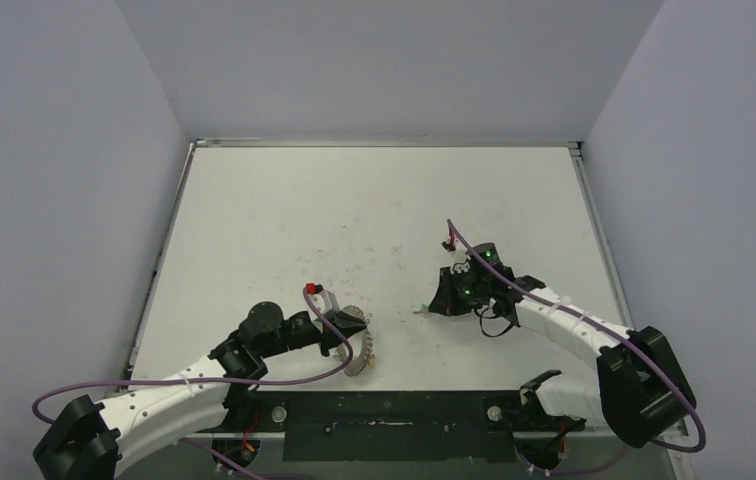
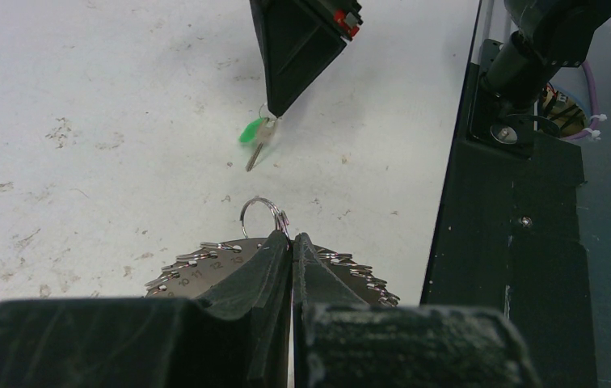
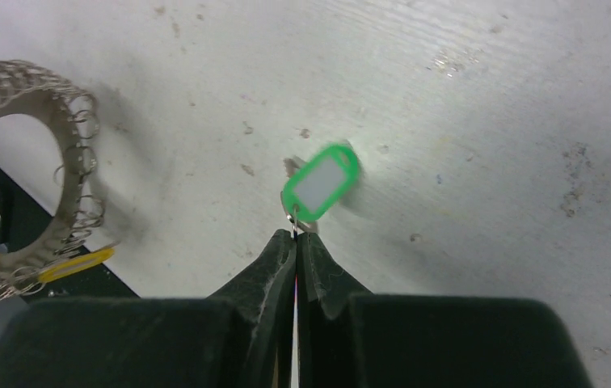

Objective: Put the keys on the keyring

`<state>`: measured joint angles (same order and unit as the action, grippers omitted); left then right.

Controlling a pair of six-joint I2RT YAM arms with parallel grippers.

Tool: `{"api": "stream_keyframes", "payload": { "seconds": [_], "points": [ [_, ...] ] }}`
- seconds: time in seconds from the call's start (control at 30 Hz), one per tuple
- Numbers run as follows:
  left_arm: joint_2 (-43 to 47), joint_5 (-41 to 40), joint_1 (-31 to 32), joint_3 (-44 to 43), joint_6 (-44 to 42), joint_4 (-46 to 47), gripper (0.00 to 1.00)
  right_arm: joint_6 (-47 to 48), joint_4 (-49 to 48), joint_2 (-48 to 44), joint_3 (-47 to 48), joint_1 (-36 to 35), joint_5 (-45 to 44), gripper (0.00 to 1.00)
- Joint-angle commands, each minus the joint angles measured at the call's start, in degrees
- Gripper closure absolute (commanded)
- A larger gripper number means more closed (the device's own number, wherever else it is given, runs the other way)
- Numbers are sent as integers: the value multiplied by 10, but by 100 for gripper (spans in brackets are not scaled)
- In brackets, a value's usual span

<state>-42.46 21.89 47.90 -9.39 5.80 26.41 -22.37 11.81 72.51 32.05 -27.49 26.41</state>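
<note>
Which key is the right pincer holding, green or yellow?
The green-tagged key, pinched by the right pincer; the yellow one already hangs on the keyring.

Scuffed white table [image 1: 374, 200]; grey walls [image 1: 384, 60] on three sides.

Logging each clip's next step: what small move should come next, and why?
Probably the right gripper lifts the green key toward the keyring: its jaws are shut on the key's small loop, and the left gripper holds the keyring nearby.
</note>
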Motion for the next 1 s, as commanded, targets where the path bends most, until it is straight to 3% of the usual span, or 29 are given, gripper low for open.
{"api": "stream_keyframes", "payload": {
  "seconds": [0.0,0.43,0.97],
  "points": [
    [-1,13,0,-33,5,33,100,29,34,-64,49,-38,3,100],
    [-17,25,0,-39,7,43,100,107,128,-118,149,-142,28,100],
    [-20,43,1,-45,8,39,100,122,135,-26,233,-287,-40,100]
  ]
}}
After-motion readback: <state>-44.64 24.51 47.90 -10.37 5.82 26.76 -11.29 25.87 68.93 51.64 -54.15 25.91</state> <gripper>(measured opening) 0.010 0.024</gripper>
